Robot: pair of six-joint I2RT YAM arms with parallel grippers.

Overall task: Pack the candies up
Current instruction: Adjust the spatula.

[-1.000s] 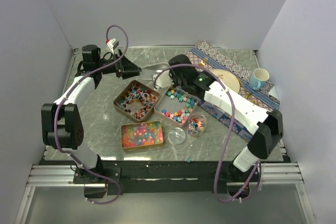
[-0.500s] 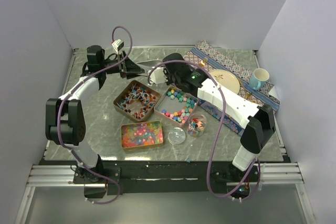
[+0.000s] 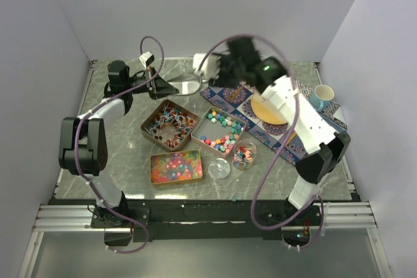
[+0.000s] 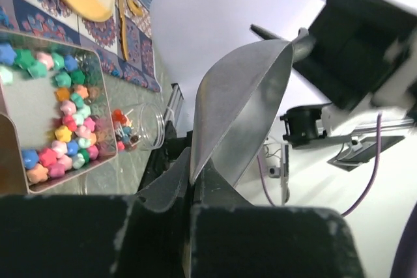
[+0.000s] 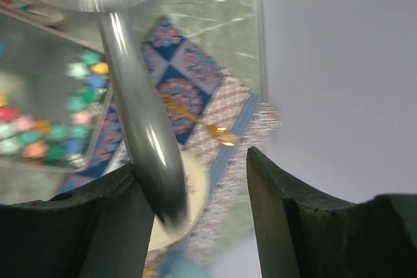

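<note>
A metal scoop (image 3: pixel 184 85) hangs over the back of the table between my two grippers. My left gripper (image 3: pixel 163 86) is shut on the edge of its bowl (image 4: pixel 241 102), the jaws pinched together on the sheet metal. My right gripper (image 3: pixel 210 73) stands open around the scoop's handle (image 5: pixel 140 135), which rests against the left finger only. The candies lie below in three copper tins: wrapped stick sweets (image 3: pixel 169 124), pastel chunky pieces (image 3: pixel 219 130) (image 4: pixel 58 128) and tiny glossy beads (image 3: pixel 176 166). A clear jar (image 3: pixel 244 154) (image 4: pixel 146 125) holds a few sweets.
The jar's clear lid (image 3: pixel 218 169) lies next to the bead tin. A patterned cloth (image 3: pixel 277 131) at the right carries a yellow plate (image 3: pixel 270 107), a gold fork (image 5: pixel 195 118) and a blue mug (image 3: pixel 320 97). White walls close in the back and both sides.
My left gripper has closed on the scoop's bowl. My right gripper has opened off the handle, and the right arm has lifted toward the back, uncovering the cloth and plate.
</note>
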